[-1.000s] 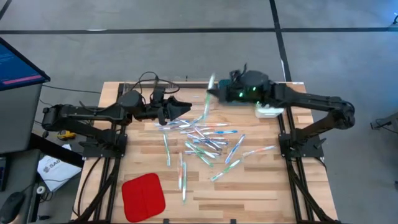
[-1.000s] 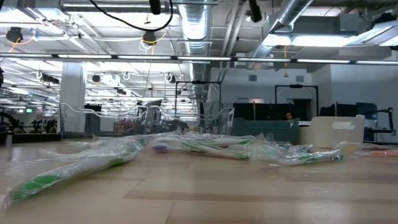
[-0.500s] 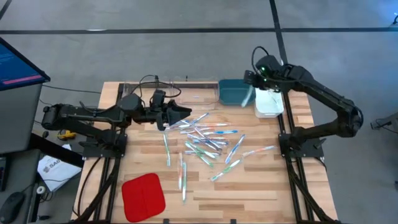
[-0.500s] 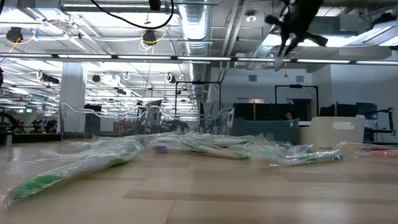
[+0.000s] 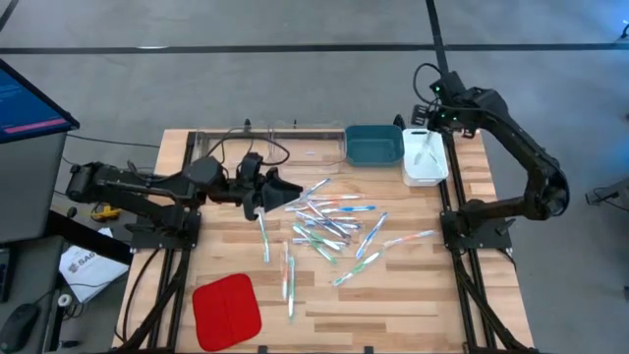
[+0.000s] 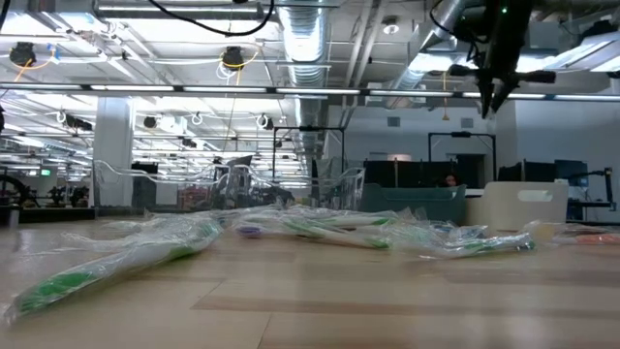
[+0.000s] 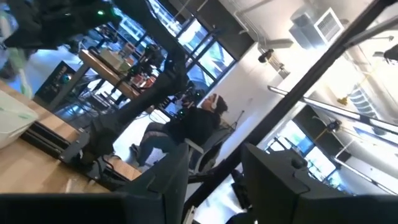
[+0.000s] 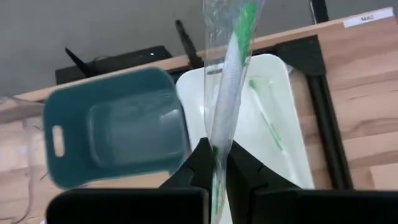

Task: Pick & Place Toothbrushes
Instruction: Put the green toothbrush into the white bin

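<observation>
Several wrapped toothbrushes (image 5: 324, 221) lie scattered flat on the wooden table's middle and show as a low pile (image 6: 329, 228) in the low view. My right gripper (image 8: 217, 165) is shut on one green-accented toothbrush (image 8: 231, 74) in a clear wrapper, high above the white bin (image 8: 283, 81) at the far right. A green toothbrush (image 8: 267, 121) lies in that bin. My left gripper (image 5: 285, 187) hovers open at the pile's left edge, pointing right, its fingers (image 7: 168, 180) with nothing between them. My right gripper pinches the wrapped toothbrush between its two fingers close to one end (image 8: 216, 149). The fingers slant down from above, and the toothbrush runs on past the fingertips along their line. It is lifted clear, its free end over the white bin.
A teal bin (image 5: 373, 146) stands left of the white bin (image 5: 425, 169), and a clear bin (image 5: 295, 146) left of that along the far edge. A red square pad (image 5: 226, 310) lies near the front left. A person sits in the room beyond the table.
My right gripper has carried the toothbrush toward the table's right edge, from above the pile's far side past the teal bin to over the white bin, and has tipped from near level to pointing steeply down. My left gripper has shifted slightly toward the near edge.
</observation>
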Action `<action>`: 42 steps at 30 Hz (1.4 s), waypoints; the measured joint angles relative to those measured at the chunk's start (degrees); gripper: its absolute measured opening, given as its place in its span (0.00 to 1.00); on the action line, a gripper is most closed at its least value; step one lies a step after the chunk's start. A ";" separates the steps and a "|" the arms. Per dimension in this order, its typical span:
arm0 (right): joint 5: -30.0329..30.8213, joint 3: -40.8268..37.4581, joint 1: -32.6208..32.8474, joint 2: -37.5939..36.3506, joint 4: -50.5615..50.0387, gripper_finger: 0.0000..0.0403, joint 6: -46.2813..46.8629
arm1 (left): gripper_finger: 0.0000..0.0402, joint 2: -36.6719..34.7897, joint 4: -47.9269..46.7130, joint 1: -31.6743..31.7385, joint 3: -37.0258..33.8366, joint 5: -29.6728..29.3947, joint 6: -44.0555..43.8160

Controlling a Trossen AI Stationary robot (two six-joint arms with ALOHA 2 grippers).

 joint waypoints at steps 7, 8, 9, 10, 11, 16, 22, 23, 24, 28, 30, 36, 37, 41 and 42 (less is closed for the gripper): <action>-3.75 -4.53 -0.39 0.21 2.66 0.03 5.01 | 0.36 0.02 -0.02 -0.05 0.00 -1.99 0.33; -3.32 -5.40 -0.42 0.23 2.31 0.03 6.02 | 0.36 0.02 0.00 -0.05 0.00 -2.05 0.35; -2.86 -6.30 -0.49 0.42 2.02 0.03 7.01 | 0.36 0.02 0.00 -0.05 0.00 -2.05 0.34; -2.56 -7.22 -0.65 0.48 1.84 0.03 7.85 | 0.36 0.02 0.00 -0.05 0.00 -2.05 0.34; -2.52 -7.99 -0.71 0.36 1.85 0.03 8.32 | 0.36 0.02 0.00 -0.05 0.00 -2.03 0.33; -1.20 -12.38 -1.90 -0.09 4.03 0.03 10.51 | 0.36 0.02 0.00 -1.01 0.00 -2.01 0.35; 0.92 -14.71 -1.97 -0.12 11.07 0.03 10.78 | 0.36 0.02 -0.01 -2.50 0.00 -1.95 0.35; 1.60 -14.83 -2.15 -0.09 10.99 0.03 10.82 | 0.36 0.02 -0.01 -2.60 0.00 -1.94 0.35; 2.18 -15.16 -2.23 -0.08 10.69 0.03 10.94 | 0.36 0.02 -0.02 -2.67 0.00 -1.92 0.35; 2.86 -17.10 -2.12 -0.04 11.43 0.03 10.55 | 0.36 0.02 -0.02 -2.65 0.00 -1.94 0.35; 2.86 -18.46 -2.07 -0.02 11.44 0.03 10.84 | 0.36 0.02 0.00 -2.65 0.02 -1.93 0.35; 3.70 -19.34 -2.16 -0.02 12.26 0.03 9.86 | 0.36 0.02 -0.02 -2.63 0.02 -1.92 0.35; 3.79 -19.34 -2.12 -0.02 12.64 0.03 9.48 | 0.36 0.02 -0.02 -2.63 0.02 -1.92 0.35; 5.07 -19.34 -2.16 -0.02 13.05 0.03 10.36 | 0.36 0.02 -0.02 -2.63 0.02 -1.92 0.35; 5.19 -19.34 -2.16 -0.02 13.18 0.03 10.49 | 0.36 0.02 -0.02 -2.63 0.02 -1.92 0.35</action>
